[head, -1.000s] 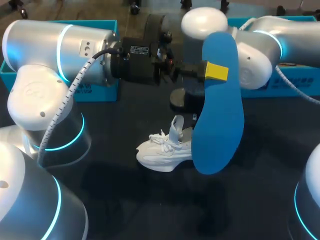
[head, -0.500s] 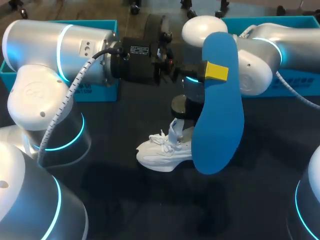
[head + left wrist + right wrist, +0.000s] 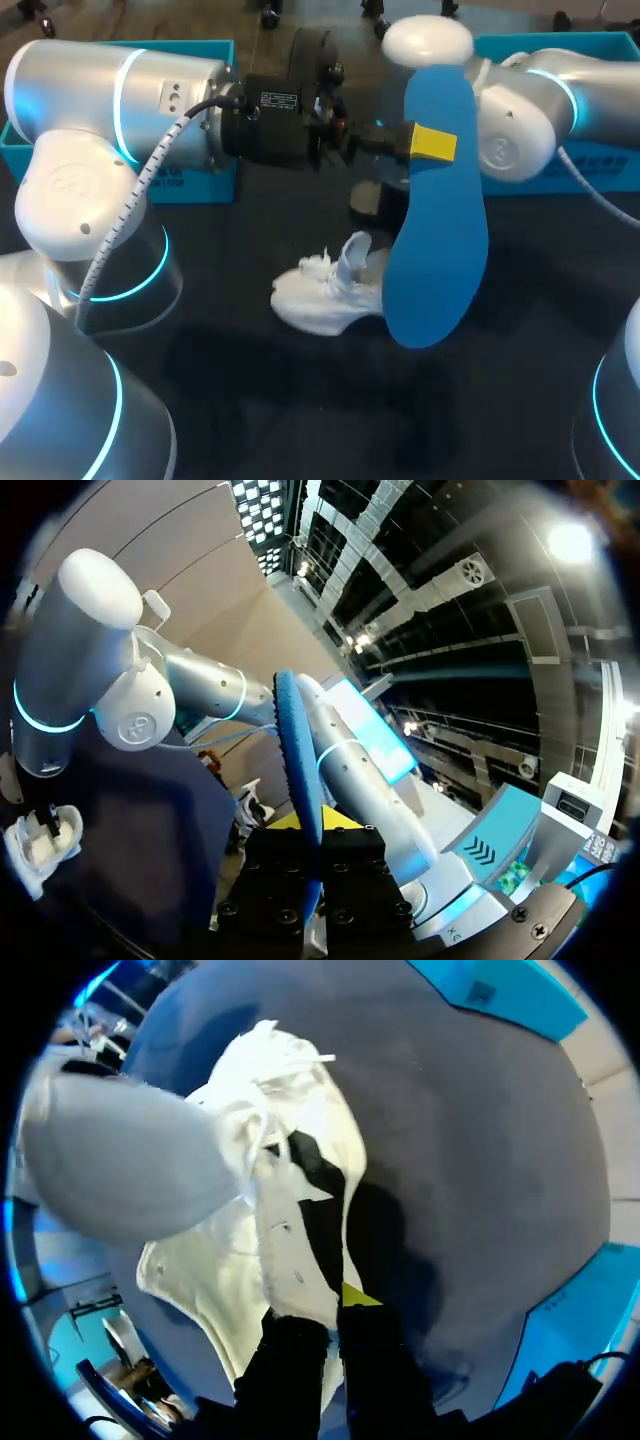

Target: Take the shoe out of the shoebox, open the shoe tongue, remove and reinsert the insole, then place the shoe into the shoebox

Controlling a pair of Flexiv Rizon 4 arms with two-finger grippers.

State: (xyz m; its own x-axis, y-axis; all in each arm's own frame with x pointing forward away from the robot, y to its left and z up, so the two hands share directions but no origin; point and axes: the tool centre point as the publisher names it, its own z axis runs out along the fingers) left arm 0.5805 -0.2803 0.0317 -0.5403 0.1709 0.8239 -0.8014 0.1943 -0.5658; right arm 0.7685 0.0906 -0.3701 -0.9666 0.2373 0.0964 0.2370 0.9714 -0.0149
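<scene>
At frame centre, left hand point(image 3: 429, 143) grips the upright insole point(image 3: 437, 262); right hand point(image 3: 335, 1312) pinches the edge of the shoe's opening.

Head view looks down on the dark table point(image 3: 250, 400) from behind. It shares the flat blue insole point(image 3: 435, 250) with the upward-facing left wrist view, the white laced shoe point(image 3: 315, 305) with the close right wrist view.

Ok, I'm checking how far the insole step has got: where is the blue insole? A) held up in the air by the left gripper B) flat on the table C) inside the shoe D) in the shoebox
A: the left gripper is shut on the blue insole, holding it upright in the air, clear of the white shoe.
</scene>
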